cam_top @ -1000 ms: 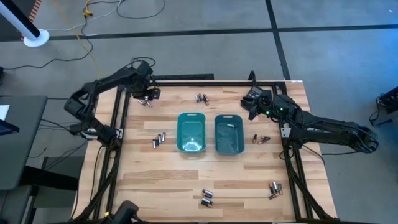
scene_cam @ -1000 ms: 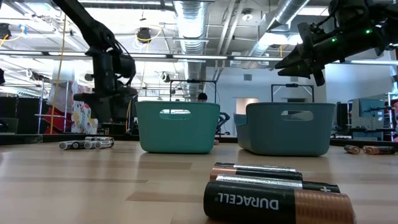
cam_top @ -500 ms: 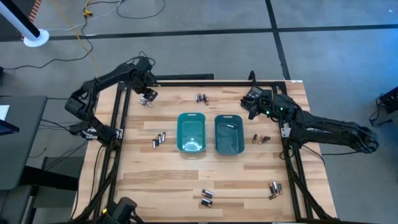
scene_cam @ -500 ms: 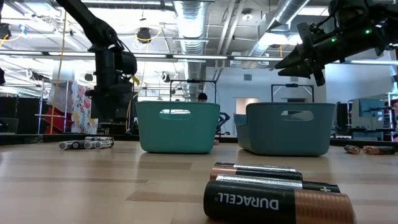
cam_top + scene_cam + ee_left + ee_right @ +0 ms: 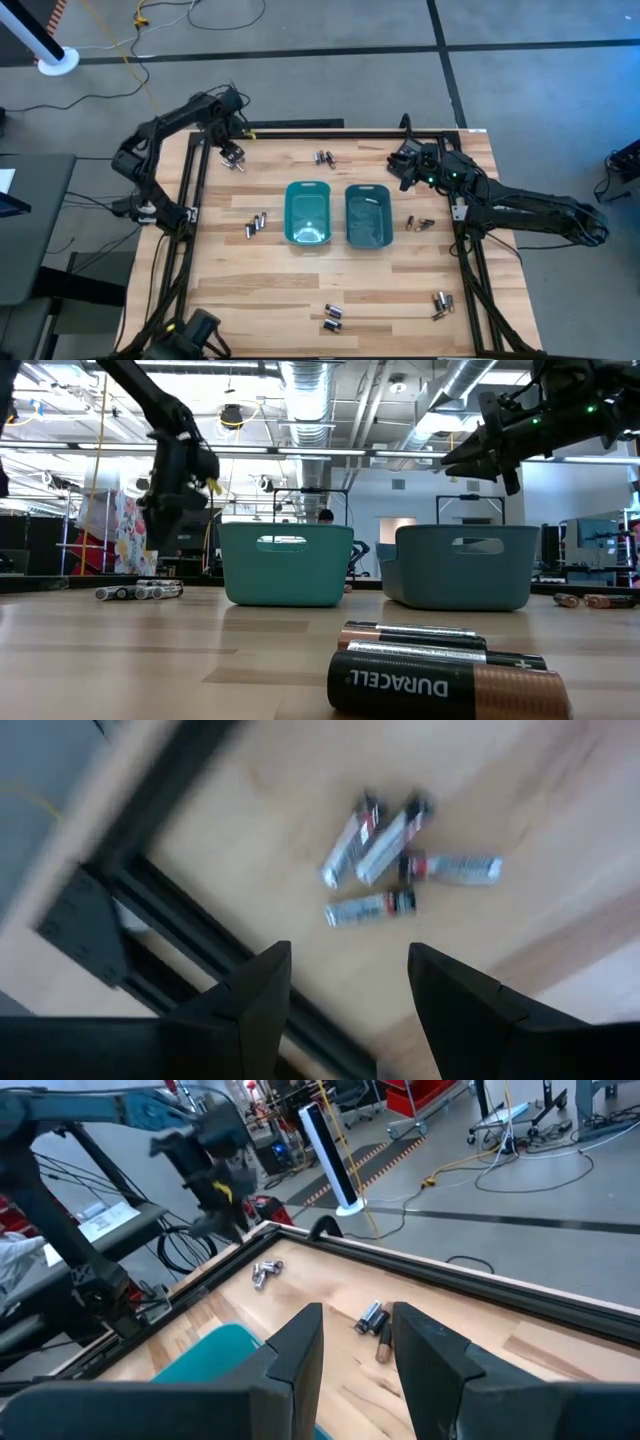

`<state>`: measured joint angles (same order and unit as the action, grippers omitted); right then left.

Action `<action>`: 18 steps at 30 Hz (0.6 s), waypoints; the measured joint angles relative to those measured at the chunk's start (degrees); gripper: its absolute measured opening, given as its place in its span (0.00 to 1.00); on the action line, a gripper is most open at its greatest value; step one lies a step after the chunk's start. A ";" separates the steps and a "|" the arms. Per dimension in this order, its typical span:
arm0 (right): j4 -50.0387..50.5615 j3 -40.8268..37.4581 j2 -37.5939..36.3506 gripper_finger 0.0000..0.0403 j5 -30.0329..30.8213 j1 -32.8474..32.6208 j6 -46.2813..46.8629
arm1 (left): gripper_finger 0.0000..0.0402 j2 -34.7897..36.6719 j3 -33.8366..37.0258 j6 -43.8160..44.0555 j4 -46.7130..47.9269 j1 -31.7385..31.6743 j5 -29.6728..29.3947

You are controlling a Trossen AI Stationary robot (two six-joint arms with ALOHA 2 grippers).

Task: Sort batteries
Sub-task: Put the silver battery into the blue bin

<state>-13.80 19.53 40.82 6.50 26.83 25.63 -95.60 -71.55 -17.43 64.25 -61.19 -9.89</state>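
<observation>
Small silvery and dark batteries lie on their sides in loose groups on the wooden table. One cluster (image 5: 400, 860) is at the far left (image 5: 238, 164). Other groups lie at the far middle (image 5: 323, 157), left of the trays (image 5: 257, 224), right of them (image 5: 420, 224), and near the front edge (image 5: 333, 318) (image 5: 440, 304). Two teal trays (image 5: 307, 212) (image 5: 368, 215) stand side by side at the centre. My left gripper (image 5: 350, 985) hangs open above the far-left cluster, pointing down, clear of it. My right gripper (image 5: 358, 1345) is open at the far right (image 5: 403, 168), raised and roughly level.
A black frame rail (image 5: 300, 128) runs along the table's far edge, and others run along its sides. One small light object (image 5: 371, 202) lies in the right tray. In the low view, large batteries (image 5: 440, 680) lie close to the camera. Bare wood lies in front of the trays.
My left gripper has risen a little above the far-left battery cluster and rolled about its own axis, with its fingers as far apart as before. The batteries have stayed where they were.
</observation>
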 joint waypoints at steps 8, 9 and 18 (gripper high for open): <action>0.02 0.00 0.00 0.34 0.02 0.00 0.00 | 0.49 -6.76 0.04 -0.99 0.89 0.02 -0.60; 0.02 0.00 0.00 0.34 0.02 0.00 0.00 | 0.49 -6.77 0.04 -2.00 0.89 0.02 -0.59; 0.04 0.00 0.00 0.34 0.05 0.00 0.09 | 0.49 -6.77 0.07 -13.25 0.27 0.11 -1.14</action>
<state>-13.76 19.53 40.82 6.55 26.83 25.71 -102.37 -71.48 -30.68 64.52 -61.08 -11.04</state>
